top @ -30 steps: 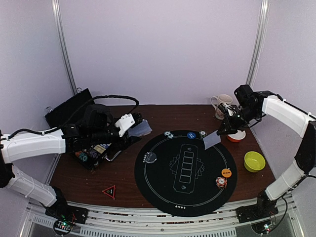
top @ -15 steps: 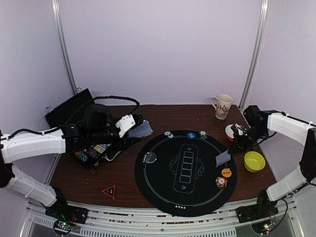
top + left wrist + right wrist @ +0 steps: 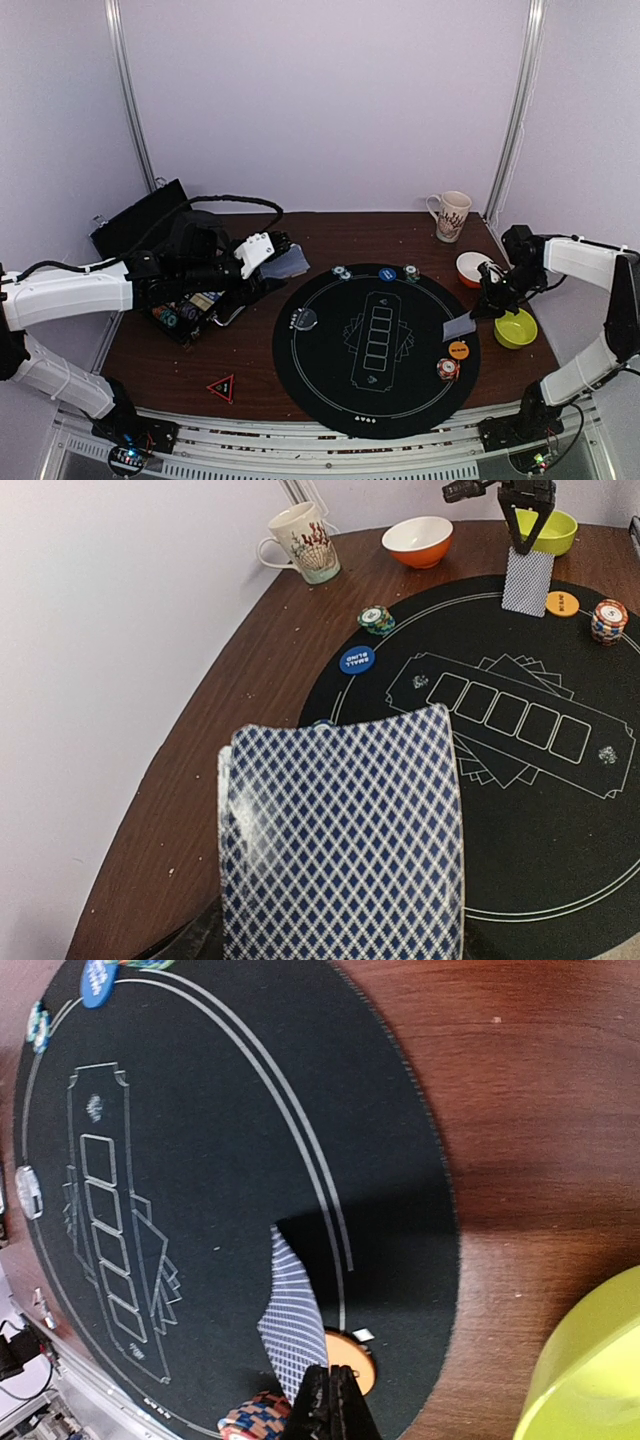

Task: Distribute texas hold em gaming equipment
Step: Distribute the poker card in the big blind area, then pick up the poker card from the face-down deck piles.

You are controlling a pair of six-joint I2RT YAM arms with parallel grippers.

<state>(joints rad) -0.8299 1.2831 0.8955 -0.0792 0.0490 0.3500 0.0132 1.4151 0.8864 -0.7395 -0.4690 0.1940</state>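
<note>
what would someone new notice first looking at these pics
The round black mat with its printed row of card boxes fills the middle of the table. At its right edge, beside the green bowl, the right arm's jaws pinch a single card by its top, near an orange button. On the left, the left arm's jaws hold a stack of cards whose blue-checked backs fill its wrist camera.
</note>
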